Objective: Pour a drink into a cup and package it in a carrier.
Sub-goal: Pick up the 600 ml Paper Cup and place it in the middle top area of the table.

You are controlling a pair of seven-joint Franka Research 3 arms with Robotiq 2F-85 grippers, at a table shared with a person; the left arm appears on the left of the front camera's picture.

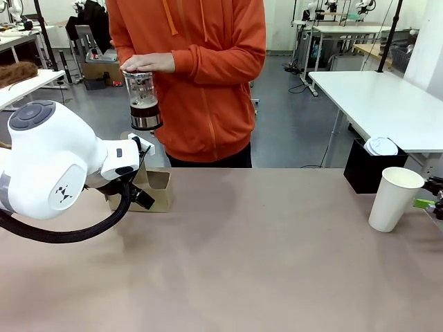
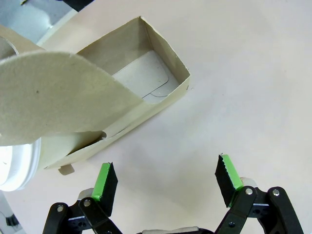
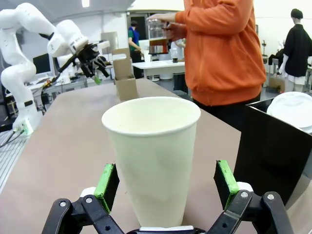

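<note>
A person holds a glass jug [image 1: 143, 97] with the amber-brown drink [image 1: 144, 107] in its lower part, up at chest height behind the table's far left. Beside my left arm the brown carrier [image 1: 154, 190] stands on the table. My left gripper [image 1: 144, 173] is open just in front of it; the left wrist view shows one empty pocket of the carrier [image 2: 146, 78] beyond the open left gripper [image 2: 166, 178]. At the right edge stands the tall white cup [image 1: 393, 198]. My right gripper [image 3: 165, 184] is open, a pad on either side of the cup [image 3: 151, 146] with small gaps.
A black box [image 1: 365, 169] with white lids [image 1: 381, 146] stands behind the cup. A short white lidded cup [image 2: 14, 168] sits in the carrier's other pocket, behind the handle panel [image 2: 53, 97]. The person [image 1: 201, 76] stands at the table's far edge.
</note>
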